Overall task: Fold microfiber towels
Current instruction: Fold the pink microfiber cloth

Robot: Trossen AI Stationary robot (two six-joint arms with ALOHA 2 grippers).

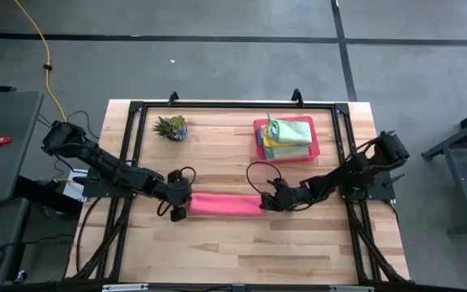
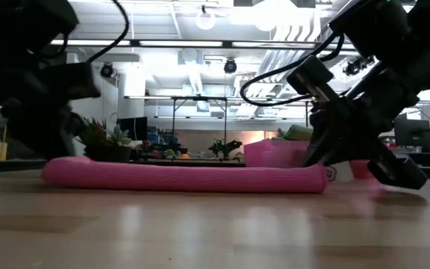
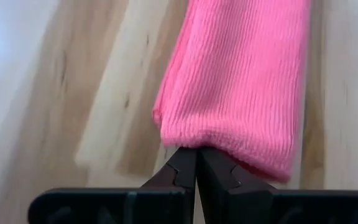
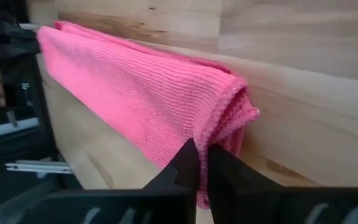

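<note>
A pink microfiber towel, folded into a long narrow strip, lies flat across the middle of the table. My left gripper is shut at its left end, and my right gripper is shut at its right end. More folded towels, green, teal and yellow, are stacked in the pink tray at the far right. My left gripper pinches the folded edge of the strip's left end between its two fingertips, slanting down from the table's left. The strip lies on the table. My right gripper pinches the layered edges at the strip's right end between its fingertips, slanting down from the right; several layers show there.
A small spiky green plant stands at the far left of the table. The pink tray with its stack sits at the far right. Bare wood lies along the near side of the table.
</note>
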